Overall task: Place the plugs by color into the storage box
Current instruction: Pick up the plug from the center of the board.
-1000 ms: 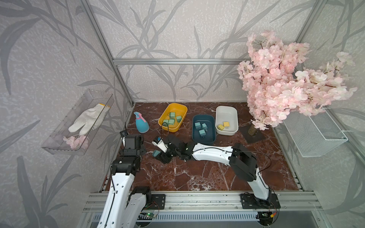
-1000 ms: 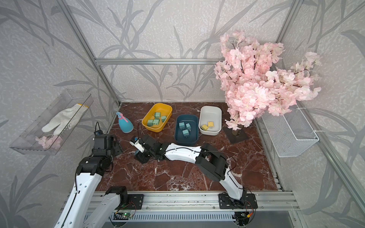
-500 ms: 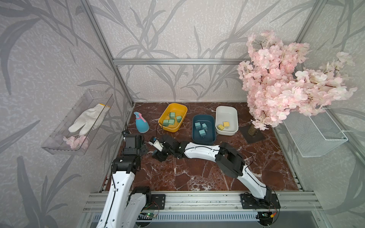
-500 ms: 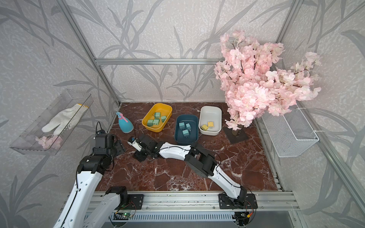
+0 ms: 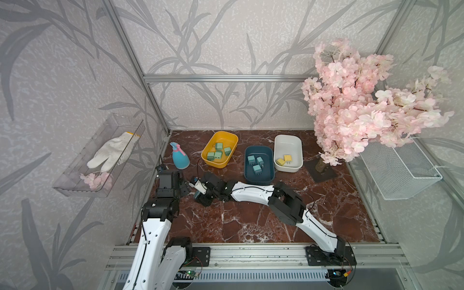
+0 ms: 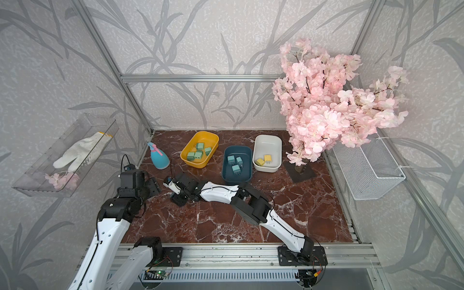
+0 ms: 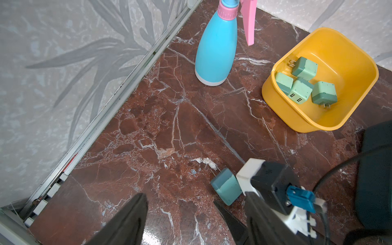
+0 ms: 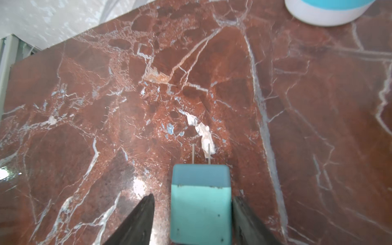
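Observation:
A teal-blue plug [image 8: 200,203] lies on the marble table, prongs pointing away from my right gripper [image 8: 194,197]. That gripper is open around it: one finger touches the plug's side and the other stands a small gap off. In a top view the plug [image 5: 198,194] peeks out at the right gripper [image 5: 201,195]. My left gripper [image 7: 195,222] is open and empty just left of the plug [image 7: 226,186]. Several sage green plugs [image 5: 218,153] lie in the yellow box [image 5: 233,140], three teal-blue plugs [image 5: 256,162] in the blue box [image 5: 258,149], and two yellow plugs [image 5: 283,159] in the white box [image 5: 287,138].
A light-blue spray bottle [image 5: 180,158] stands at the back left, close to both grippers. A pink blossom tree [image 5: 351,100] on a dark base [image 5: 321,170] fills the right back. A wire basket [image 5: 401,170] and a clear shelf with a glove [image 5: 105,155] hang on the side walls.
The right arm's elbow has swung to the left while its gripper stayed at the teal-blue plug. The left arm has barely moved.

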